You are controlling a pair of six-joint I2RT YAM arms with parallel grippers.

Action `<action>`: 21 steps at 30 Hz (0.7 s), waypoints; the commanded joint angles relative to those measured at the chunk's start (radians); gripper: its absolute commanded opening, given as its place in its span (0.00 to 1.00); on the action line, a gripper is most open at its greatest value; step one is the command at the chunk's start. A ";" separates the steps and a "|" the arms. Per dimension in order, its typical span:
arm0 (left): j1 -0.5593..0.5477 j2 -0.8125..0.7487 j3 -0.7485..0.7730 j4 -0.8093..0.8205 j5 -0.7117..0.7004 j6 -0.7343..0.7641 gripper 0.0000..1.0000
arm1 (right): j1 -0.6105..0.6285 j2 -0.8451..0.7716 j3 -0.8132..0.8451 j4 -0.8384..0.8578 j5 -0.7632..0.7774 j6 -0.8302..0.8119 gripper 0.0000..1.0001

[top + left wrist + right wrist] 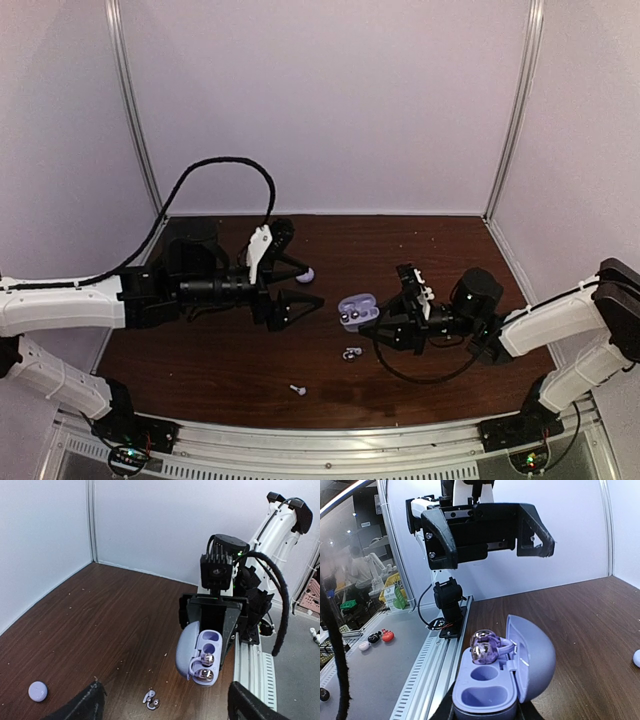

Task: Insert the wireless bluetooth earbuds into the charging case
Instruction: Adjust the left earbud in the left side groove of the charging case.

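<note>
Earbuds [205, 667] are sitting shiny in the open lilac charging case [357, 310], tucked up beside its raised lid. The right gripper [380, 322] is pinching that case between its fingers, holding it a little right of the middle of the table [200, 370] with the open side turned toward the other arm. Facing it from the left, the left gripper [312, 285] is hanging with its fingers spread wide, and the case is sitting well apart from them. One loose earbud is lying on the dark wood just in front of the held case, on the side nearer the arm bases. A single earbud [297, 389] is lying by itself farther toward the near edge. A small round lilac object [307, 275] is resting on the table close to the tip of the left gripper's far finger.
</note>
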 commanded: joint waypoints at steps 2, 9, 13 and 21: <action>0.028 -0.011 -0.053 0.239 0.191 -0.200 0.97 | 0.002 -0.061 0.023 -0.038 0.037 -0.057 0.00; 0.028 0.070 -0.011 0.272 0.316 -0.231 0.98 | 0.011 -0.122 0.061 -0.157 0.060 -0.132 0.00; 0.028 0.103 0.016 0.269 0.301 -0.235 0.98 | 0.023 -0.146 0.074 -0.190 0.068 -0.143 0.00; 0.028 0.145 0.053 0.267 0.274 -0.267 0.98 | 0.052 -0.173 0.086 -0.244 0.094 -0.176 0.00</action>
